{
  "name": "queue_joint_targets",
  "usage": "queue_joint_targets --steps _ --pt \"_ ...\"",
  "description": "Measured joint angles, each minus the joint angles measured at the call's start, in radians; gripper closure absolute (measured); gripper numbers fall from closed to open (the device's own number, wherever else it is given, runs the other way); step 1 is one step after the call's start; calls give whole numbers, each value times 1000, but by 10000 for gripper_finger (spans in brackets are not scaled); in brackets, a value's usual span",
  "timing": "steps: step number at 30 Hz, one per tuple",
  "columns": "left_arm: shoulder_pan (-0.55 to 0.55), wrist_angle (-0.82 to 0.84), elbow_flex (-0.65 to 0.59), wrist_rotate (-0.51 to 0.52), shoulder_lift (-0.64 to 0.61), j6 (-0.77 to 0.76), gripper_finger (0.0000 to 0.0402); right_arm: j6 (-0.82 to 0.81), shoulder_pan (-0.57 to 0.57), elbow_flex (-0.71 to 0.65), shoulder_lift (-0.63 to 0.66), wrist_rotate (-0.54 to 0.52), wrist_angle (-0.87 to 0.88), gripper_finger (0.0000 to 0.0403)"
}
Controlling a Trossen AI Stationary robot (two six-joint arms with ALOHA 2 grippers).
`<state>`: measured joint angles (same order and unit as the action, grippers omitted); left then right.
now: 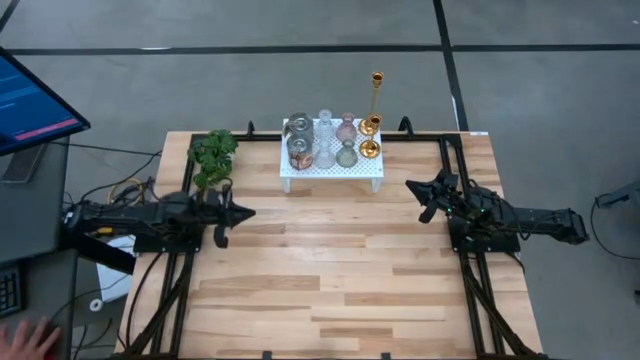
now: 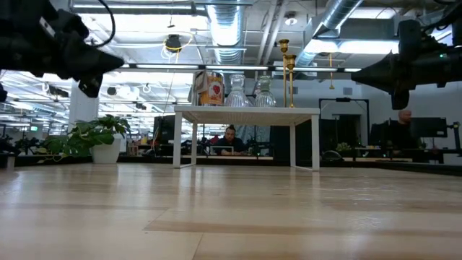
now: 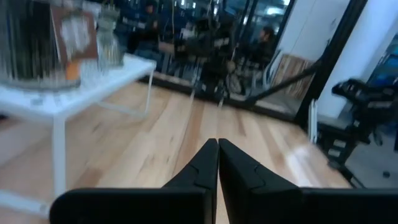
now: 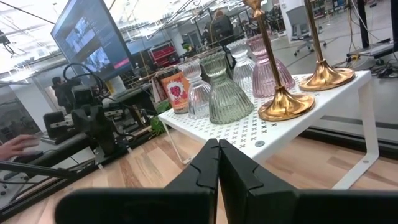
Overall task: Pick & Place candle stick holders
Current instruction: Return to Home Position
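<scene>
Two shiny gold candle stick holders stand by their round bases on the right end of a white perforated shelf [image 1: 330,168]. The taller one [image 1: 374,100] is at the far right corner and the shorter one [image 1: 370,149] is just in front of it. The right wrist view shows both bases [image 4: 286,103] [image 4: 326,76], and the low view shows their stems [image 2: 286,68]. My left gripper [image 1: 247,212] [image 3: 217,149] is shut and empty, above the table left of the shelf. My right gripper [image 1: 411,185] [image 4: 217,149] is shut and empty, just right of the shelf and pointing at it.
The shelf also holds two glass jars [image 1: 299,140] and several tinted glass vases [image 4: 224,87]. A potted plant [image 1: 213,155] stands at the far left of the table. A person's hand [image 1: 30,335] shows beyond the table's left edge. Bare wood [image 1: 330,270] lies between the arms.
</scene>
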<state>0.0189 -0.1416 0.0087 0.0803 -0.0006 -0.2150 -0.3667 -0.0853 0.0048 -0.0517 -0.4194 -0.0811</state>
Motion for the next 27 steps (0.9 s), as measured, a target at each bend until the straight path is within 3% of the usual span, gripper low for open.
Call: queue_joint_targets --steps 27 --pt "0 -17 -2 0 0 0 389 0 0 0 0 0 -1 403"
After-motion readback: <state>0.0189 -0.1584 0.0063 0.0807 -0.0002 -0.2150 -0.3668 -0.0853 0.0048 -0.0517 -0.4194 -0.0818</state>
